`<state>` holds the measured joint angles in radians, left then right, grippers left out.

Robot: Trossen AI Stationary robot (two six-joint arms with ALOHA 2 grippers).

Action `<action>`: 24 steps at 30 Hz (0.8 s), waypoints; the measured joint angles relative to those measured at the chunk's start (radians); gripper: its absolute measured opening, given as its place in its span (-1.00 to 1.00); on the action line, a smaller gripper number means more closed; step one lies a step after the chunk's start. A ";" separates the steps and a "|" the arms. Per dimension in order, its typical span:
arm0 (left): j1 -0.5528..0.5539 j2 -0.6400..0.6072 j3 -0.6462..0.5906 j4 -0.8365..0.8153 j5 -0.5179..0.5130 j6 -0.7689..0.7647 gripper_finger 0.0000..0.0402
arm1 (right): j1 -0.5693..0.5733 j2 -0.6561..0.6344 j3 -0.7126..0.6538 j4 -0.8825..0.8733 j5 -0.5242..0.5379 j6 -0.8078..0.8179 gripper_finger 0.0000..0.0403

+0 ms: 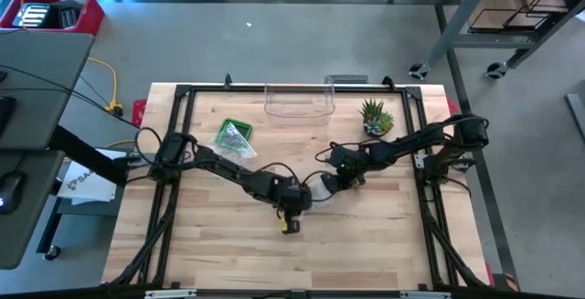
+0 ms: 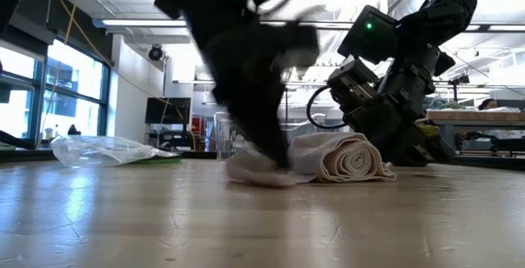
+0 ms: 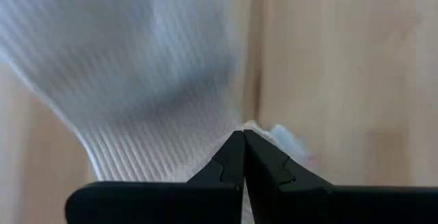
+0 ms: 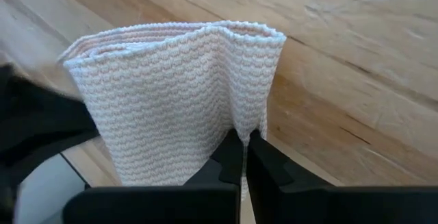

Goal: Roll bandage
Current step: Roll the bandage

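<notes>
The white bandage (image 1: 320,187) lies on the wooden table at mid-table. In the low view it shows as a loose roll (image 2: 344,157) lying on its side, its spiral end toward the camera, with a flat tail (image 2: 256,171) on the table beside it. My left gripper (image 3: 243,136) comes from the table's left and is shut at the tail; it also shows in the high view (image 1: 292,197). My right gripper (image 4: 245,136) comes from the table's right and is shut on the roll; it also shows in the high view (image 1: 340,178). My left gripper pinches the bandage's loose tail at its edge (image 3: 226,125) between its two shut fingers, slanting down from above. The tail lies flat on the table below the fingers. One layer or several, I cannot tell. My right gripper pinches an outer fold of the rolled part (image 4: 241,114) between its two fingers, several layers showing at the roll's open end (image 4: 171,32). The fingers come slanting down from the table's right. The roll rests on the table.
A green tray with a crumpled clear plastic bag (image 1: 234,136) sits at the back left. A clear box (image 1: 297,102) and a small potted plant (image 1: 375,116) stand at the far edge. Bare wood lies toward the near edge.
</notes>
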<state>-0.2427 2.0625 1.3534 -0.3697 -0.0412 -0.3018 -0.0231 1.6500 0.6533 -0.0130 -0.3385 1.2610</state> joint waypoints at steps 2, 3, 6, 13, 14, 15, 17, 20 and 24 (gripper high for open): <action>0.002 0.005 0.001 0.001 0.011 -0.025 -1.00 | 0.000 -0.001 0.001 -0.014 0.004 0.023 -1.00; 0.003 0.008 0.001 -0.001 0.013 -0.030 -1.00 | 0.000 -0.001 0.001 -0.021 0.007 0.037 -1.00; 0.002 0.017 0.002 0.012 0.008 -0.026 -1.00 | -0.001 -0.001 0.001 -0.030 -0.002 0.065 -1.00; 0.016 0.001 0.004 -0.107 0.024 0.079 -1.00 | 0.009 -0.003 0.001 -0.047 0.002 0.119 -1.00; 0.020 -0.005 0.003 -0.132 0.035 0.093 -1.00 | 0.012 -0.003 0.001 -0.047 0.004 0.127 -1.00; 0.024 -0.010 0.003 -0.156 0.048 0.111 -1.00 | 0.016 -0.003 0.001 -0.047 0.008 0.133 -1.00; 0.031 -0.023 0.001 -0.200 0.068 0.160 -1.00 | 0.022 -0.003 0.001 -0.047 0.016 0.147 -1.00; 0.035 -0.045 -0.001 -0.272 0.091 0.237 -1.00 | 0.031 -0.003 0.001 -0.049 0.020 0.153 -1.00; 0.039 -0.058 -0.002 -0.370 0.120 0.313 -1.00 | 0.042 -0.003 0.001 -0.055 0.023 0.162 -1.00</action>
<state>-0.2039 2.0048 1.3510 -0.7399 0.0784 0.0109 0.0188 1.6474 0.6540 -0.0684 -0.3153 1.4228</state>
